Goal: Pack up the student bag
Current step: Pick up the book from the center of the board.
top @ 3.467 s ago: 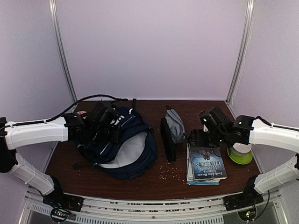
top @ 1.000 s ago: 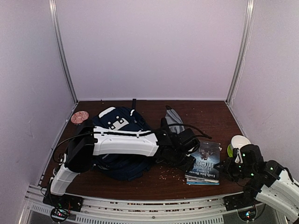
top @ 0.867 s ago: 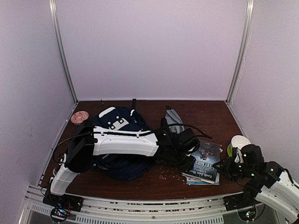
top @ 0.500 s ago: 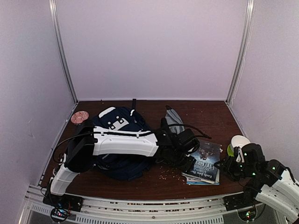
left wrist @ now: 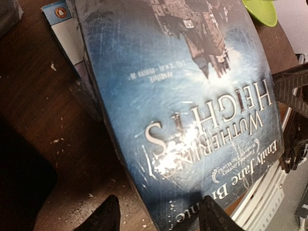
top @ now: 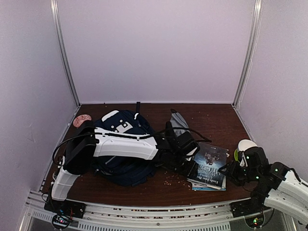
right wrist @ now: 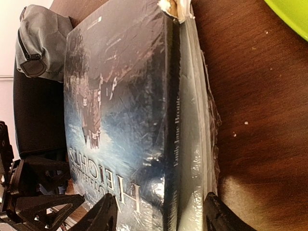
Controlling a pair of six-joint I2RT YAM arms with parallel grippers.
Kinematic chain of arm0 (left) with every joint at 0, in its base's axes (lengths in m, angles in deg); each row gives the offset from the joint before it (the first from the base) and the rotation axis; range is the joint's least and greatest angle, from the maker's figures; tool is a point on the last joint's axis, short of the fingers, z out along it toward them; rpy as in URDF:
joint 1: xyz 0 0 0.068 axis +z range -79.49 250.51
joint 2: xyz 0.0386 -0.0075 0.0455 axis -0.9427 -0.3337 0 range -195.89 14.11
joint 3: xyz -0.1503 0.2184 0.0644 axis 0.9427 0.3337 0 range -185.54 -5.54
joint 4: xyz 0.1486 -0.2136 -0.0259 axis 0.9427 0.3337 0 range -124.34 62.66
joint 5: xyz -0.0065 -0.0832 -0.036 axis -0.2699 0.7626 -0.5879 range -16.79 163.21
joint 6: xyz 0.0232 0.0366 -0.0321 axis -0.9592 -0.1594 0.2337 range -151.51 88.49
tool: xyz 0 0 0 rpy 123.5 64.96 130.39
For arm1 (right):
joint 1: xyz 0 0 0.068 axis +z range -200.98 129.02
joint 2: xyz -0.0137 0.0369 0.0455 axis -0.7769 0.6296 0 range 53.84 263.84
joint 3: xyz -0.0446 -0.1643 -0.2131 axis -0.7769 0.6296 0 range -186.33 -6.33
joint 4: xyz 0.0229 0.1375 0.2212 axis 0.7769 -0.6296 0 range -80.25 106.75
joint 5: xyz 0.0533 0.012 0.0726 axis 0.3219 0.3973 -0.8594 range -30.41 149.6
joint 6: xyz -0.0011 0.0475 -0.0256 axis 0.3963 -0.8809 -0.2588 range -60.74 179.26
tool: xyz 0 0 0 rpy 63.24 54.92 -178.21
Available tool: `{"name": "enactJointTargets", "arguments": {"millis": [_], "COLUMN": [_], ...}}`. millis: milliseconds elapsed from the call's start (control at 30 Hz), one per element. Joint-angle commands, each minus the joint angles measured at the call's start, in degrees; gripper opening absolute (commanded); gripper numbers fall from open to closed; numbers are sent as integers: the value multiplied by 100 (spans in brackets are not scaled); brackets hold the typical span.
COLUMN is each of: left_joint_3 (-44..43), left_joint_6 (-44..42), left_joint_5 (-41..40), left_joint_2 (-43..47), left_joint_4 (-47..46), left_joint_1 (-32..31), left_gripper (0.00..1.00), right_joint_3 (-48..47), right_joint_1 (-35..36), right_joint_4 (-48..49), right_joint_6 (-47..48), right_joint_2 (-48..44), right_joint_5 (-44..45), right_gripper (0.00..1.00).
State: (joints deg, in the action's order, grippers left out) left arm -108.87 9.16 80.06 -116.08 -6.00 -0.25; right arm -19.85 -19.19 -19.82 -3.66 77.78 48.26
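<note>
The left claw (top: 191, 162) was seen released, its two fingers spread wide. In the left wrist view a gap was shown between one finger (left wrist: 107, 215) and the near edge of the dark blue glossy paperback book titled Wuthering Heights (left wrist: 183, 96), while the other finger overlapped the cover. The right claw (top: 231, 169) was set at the opposite side of the book, with its fingers held apart on either side of the spine; whether the book was pressed by them could not be told.

The paperback was found lying on top of a small stack of pale thin books (top: 206, 186) on the dark brown wooden table (top: 216, 118). The large navy-blue fabric backpack with white trim (top: 120, 124) was laid on the left half of the table, to the left of the books, and was crossed by the white link of the left arm. A small grey fabric pouch (top: 179, 123) was placed between backpack and books, toward the back. A lime-green dish (right wrist: 293, 19) was seen near the right claw, apart from the stack.
</note>
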Motion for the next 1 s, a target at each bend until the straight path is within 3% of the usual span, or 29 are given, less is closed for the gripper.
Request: {"name": "enactJointTargets", "arguments": {"millis": [0, 233, 467, 633, 967], "left_joint_3": [175, 390, 569, 561, 645], "left_joint_6": [202, 299, 363, 389, 369], "left_joint_5": [730, 935, 772, 696, 595], "left_joint_2": [161, 160, 221, 227, 306], "left_joint_4": [-568, -856, -905, -894, -847], "left_joint_1": [58, 89, 106, 106, 115], "left_gripper": [95, 79, 63, 59, 59], "right_joint_3": [30, -44, -848, -758, -246], "right_joint_1": [11, 28, 31, 50, 79], "right_joint_4": [485, 449, -904, -669, 18], "right_joint_6": [121, 140, 410, 368, 216], "right_joint_2": [274, 437, -316, -64, 270], "right_joint_5": [-106, -150, 832, 217, -78], "right_gripper": [61, 62, 64, 65, 66]}}
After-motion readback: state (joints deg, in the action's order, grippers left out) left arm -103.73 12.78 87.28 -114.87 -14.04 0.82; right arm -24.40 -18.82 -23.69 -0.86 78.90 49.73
